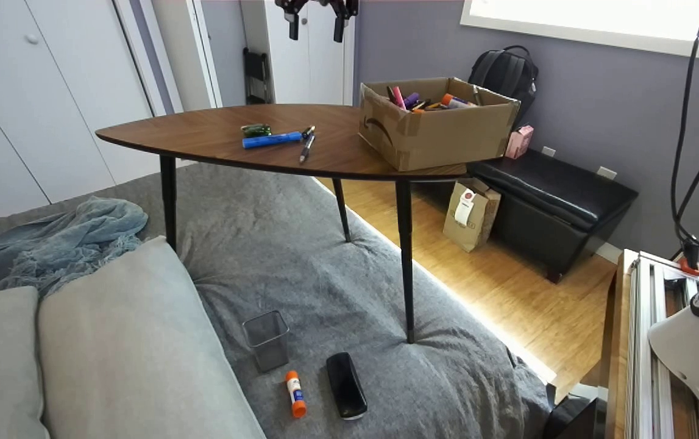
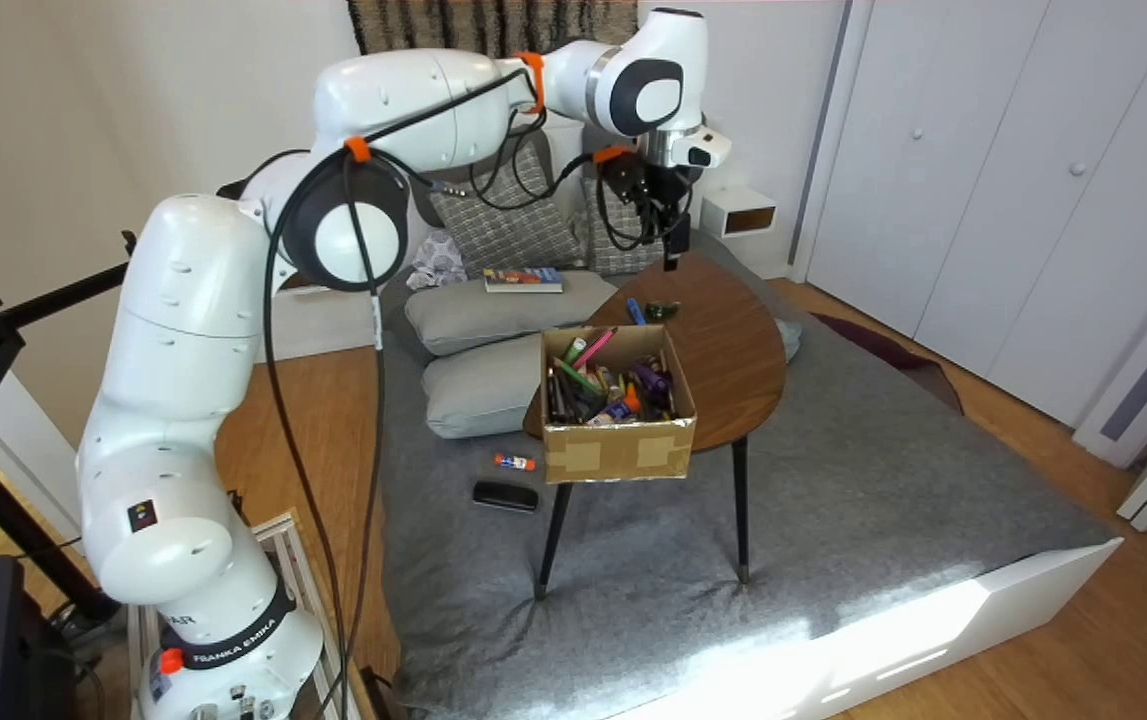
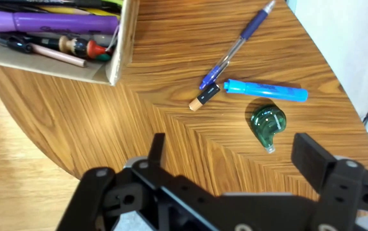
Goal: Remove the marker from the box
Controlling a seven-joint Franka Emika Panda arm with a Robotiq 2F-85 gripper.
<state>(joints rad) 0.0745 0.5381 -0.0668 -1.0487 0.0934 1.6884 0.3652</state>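
Note:
The tan cardboard box (image 1: 453, 137) stands on the wooden table, full of pens and markers. It also shows in an exterior view (image 2: 618, 455), and its corner is at the upper left of the wrist view (image 3: 126, 41). I cannot single out the dark-greyish marker with certainty among the crowded contents. A slim pen (image 3: 232, 51), dark blue and clear, lies on the table beside the box. My gripper (image 3: 228, 144) is open and empty, high above the table. It shows at the top of an exterior view (image 1: 316, 33) and beyond the box in an exterior view (image 2: 673, 262).
A blue highlighter (image 3: 267, 90), a green correction tape (image 3: 269, 125) and a battery (image 3: 204, 97) lie on the table (image 1: 197, 131). On the bed below are a glue stick (image 1: 295, 394), a black case (image 1: 346, 385) and a mesh cup (image 1: 267, 341).

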